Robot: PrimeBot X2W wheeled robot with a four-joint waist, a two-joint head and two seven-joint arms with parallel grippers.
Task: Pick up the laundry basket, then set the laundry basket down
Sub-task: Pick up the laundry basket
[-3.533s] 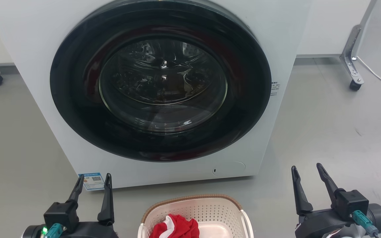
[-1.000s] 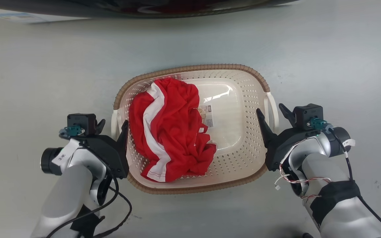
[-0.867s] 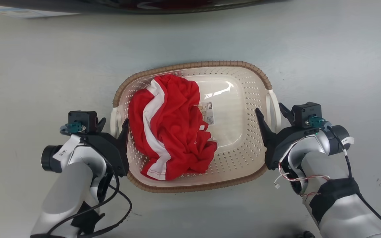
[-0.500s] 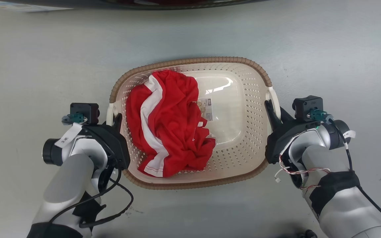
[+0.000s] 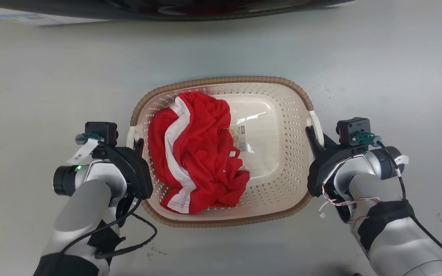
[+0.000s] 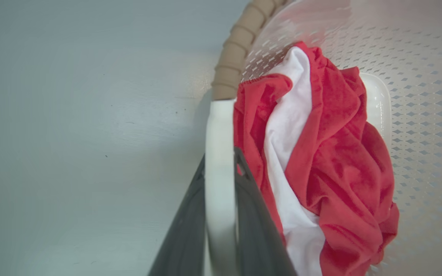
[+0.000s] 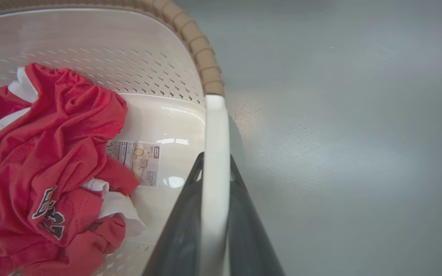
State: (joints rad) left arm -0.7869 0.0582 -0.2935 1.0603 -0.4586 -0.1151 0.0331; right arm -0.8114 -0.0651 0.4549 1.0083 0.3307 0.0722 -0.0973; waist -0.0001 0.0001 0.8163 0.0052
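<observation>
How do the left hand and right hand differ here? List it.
The left hand grips beside the red-and-white garment, right next to its inner finger; the right hand grips beside bare basket floor and a label. Thin red-and-white wires hang below the right hand; a looping black cable hangs below the left hand. Both are shut on a white side handle of the laundry basket.
</observation>
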